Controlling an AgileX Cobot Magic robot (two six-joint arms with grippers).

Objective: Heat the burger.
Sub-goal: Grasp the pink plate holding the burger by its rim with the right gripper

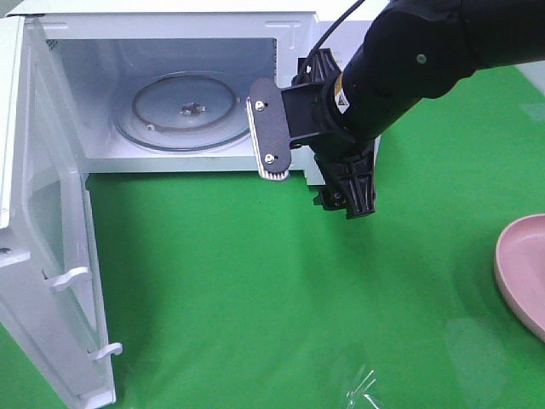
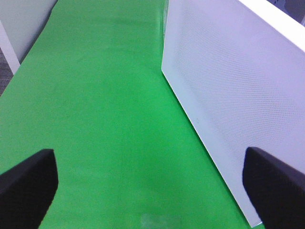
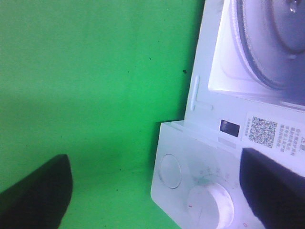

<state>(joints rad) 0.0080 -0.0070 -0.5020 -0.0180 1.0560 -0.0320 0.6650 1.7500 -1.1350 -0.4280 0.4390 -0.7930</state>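
The burger is out of view in every frame. A white microwave [image 1: 294, 25] stands at the back left with its door [image 1: 51, 256] swung wide open. Its glass turntable [image 1: 183, 109] is bare. My right gripper [image 1: 308, 162] hovers open in front of the microwave's right side, by the control panel, with nothing between its fingers. In the right wrist view the right gripper [image 3: 152, 191] frames the dial [image 3: 209, 205] and the oven's lower edge. My left gripper [image 2: 150, 195] is open and empty over the green mat, beside the dotted door panel [image 2: 228, 95].
A shallow pink plate [image 1: 521, 273] shows partly at the right edge; the visible part holds nothing. A scrap of clear plastic [image 1: 362, 392] lies near the front edge. The green mat [image 1: 281, 281] covers the table. The open door juts out along the left.
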